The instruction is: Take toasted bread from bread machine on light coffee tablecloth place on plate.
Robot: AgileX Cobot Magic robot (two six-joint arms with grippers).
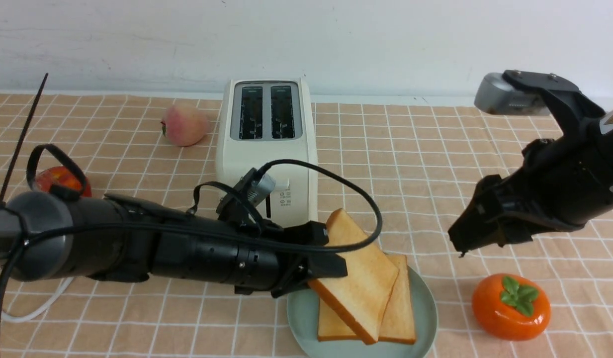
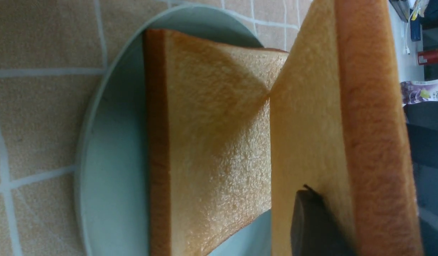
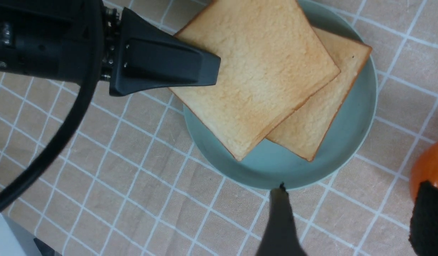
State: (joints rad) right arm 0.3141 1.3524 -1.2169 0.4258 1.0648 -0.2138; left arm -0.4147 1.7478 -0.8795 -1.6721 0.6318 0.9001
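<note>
Two slices of toasted bread are at the pale plate in front of the cream bread machine, whose two slots show no bread. One slice lies flat on the plate. The other slice is tilted, its low edge on the flat slice and its raised edge between the fingers of my left gripper, which is opening. One dark finger lies against its face; the other is hidden. My right gripper hangs open right of the plate, holding nothing.
An orange persimmon-like fruit sits on the light coffee tablecloth right of the plate, just below my right gripper. A peach lies left of the bread machine and a red fruit is behind my left arm. A white cord trails at the left.
</note>
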